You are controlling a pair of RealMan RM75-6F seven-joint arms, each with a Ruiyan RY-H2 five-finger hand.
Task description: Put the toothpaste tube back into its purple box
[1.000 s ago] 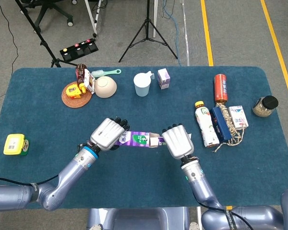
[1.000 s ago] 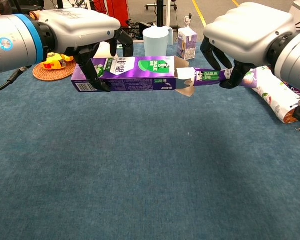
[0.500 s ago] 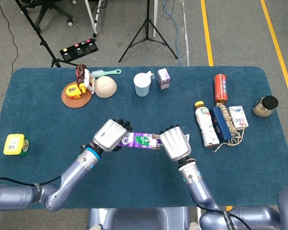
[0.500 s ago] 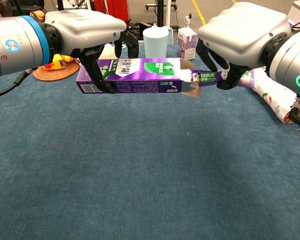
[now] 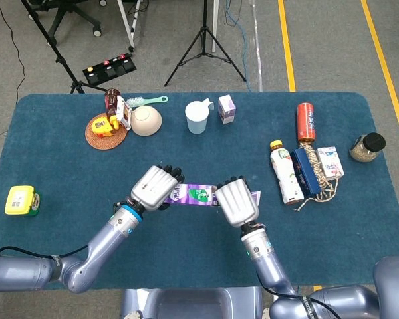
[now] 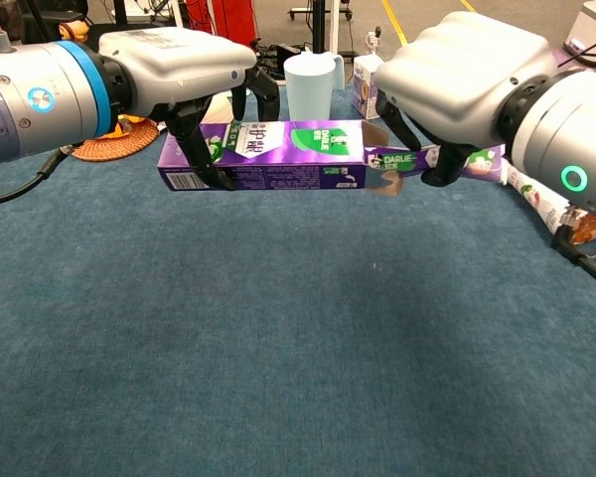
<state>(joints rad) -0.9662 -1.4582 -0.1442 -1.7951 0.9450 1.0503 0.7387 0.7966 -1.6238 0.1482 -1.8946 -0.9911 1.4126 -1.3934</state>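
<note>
The purple box [image 6: 278, 155] [image 5: 194, 194] hangs level above the blue table, gripped at its closed end by my left hand [image 6: 184, 70] [image 5: 154, 187]. Its flaps are open toward the right. The purple toothpaste tube [image 6: 417, 159] points into that open end, partly inside it, and my right hand [image 6: 457, 75] [image 5: 235, 203] holds its outer part from above. In the head view the right hand hides most of the tube, and only its end [image 5: 255, 197] shows.
Behind the box stand a pale blue cup [image 5: 197, 117] and a small purple carton [image 5: 227, 109]. A bottle [image 5: 286, 173], boxes and a red can [image 5: 306, 121] lie at the right; a bowl [image 5: 146, 121], a woven mat [image 5: 106, 133] and a yellow object [image 5: 21, 200] at the left.
My right hand has moved left, pushing the tube further into the box's open end. The left hand with the box has shifted slightly right, closing the gap between the hands.
</note>
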